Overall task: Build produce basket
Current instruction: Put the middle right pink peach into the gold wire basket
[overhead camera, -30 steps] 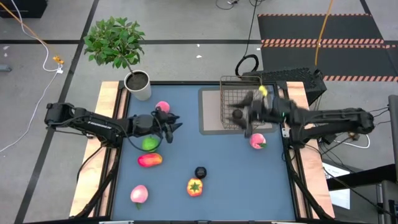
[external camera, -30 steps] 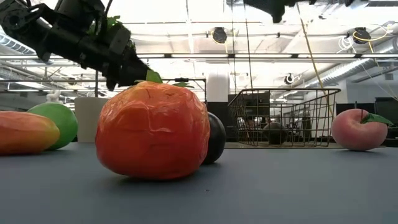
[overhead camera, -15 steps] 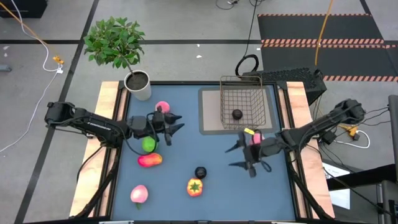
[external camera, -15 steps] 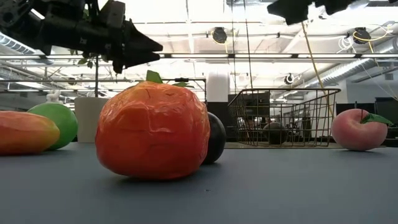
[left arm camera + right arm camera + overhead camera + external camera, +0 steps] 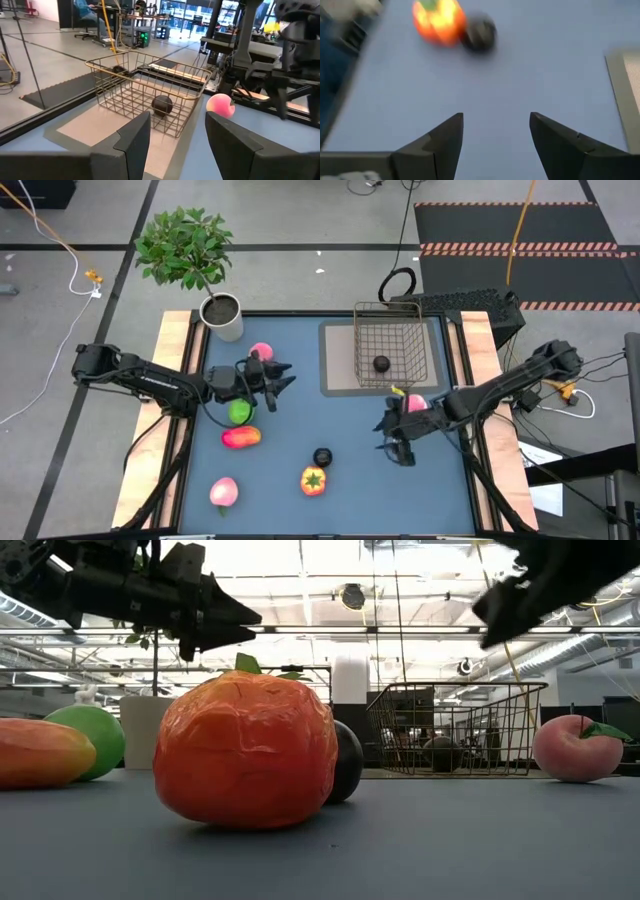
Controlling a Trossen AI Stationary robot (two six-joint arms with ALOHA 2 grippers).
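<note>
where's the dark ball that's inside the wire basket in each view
High view: dark ball sits inside the wire basket, upper right of the mat.
Low view: dim round shape behind the mesh, right of centre.
Left wrist view: centre, on the basket floor.
Right wrist view: not in it.
Shared landmark: the pink peach beside the basket.

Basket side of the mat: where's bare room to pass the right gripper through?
Open mat lies between the dark ball, right gripper and basket. It is crowded around the left gripper: green apple, pink peach.
</note>
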